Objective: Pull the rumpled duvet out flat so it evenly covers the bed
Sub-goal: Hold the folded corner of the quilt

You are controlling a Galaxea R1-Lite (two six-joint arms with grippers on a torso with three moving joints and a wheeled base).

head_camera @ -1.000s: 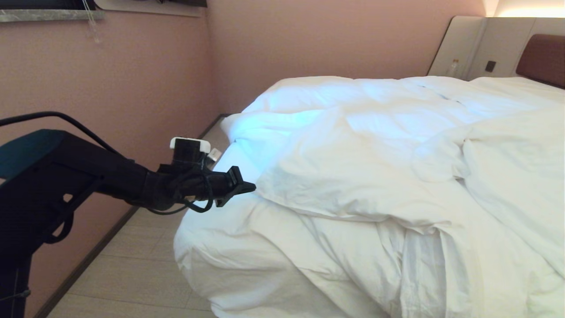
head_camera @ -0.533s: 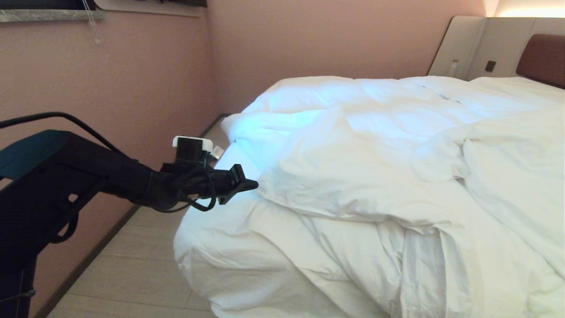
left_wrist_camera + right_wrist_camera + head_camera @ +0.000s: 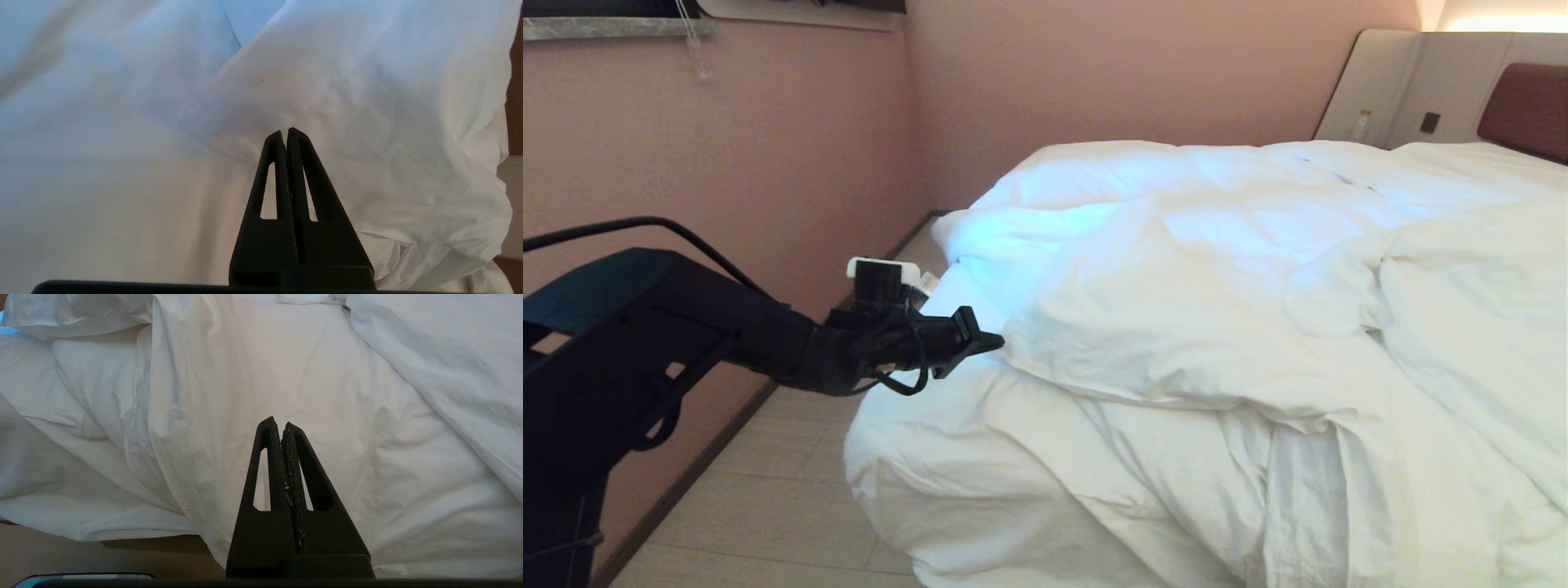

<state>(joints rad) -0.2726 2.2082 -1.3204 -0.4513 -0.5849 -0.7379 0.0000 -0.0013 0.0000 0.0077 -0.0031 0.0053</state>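
1. Nearest the robot, the right gripper (image 3: 282,426) hangs over draped white cloth at the bed's near edge, with floor visible below the hem. Its fingers are pressed together on nothing, and the arm does not appear in the head view.
2. The left gripper (image 3: 990,341) reaches in level from the left side of the bed (image 3: 980,425). Its fingers are also pressed together and empty, the tips just at a folded-back flap.
3. The duvet (image 3: 1176,327) lies bunched across the mattress. Its turned-over edge (image 3: 1094,392) runs from the left gripper's tips away toward the right and slightly nearer the robot, so the flap lies directly ahead of those fingers, along their pointing direction.
4. The left arm is clearly the nearer one to that corner. Judging by this, the fingers must part before they can take the flap, then draw it outward toward the left side.
5. Farther off, a second heap rises at the right.
6. Beyond, a grey panel stands between the brown headboard (image 3: 1523,110) and the pink wall (image 3: 1094,73).
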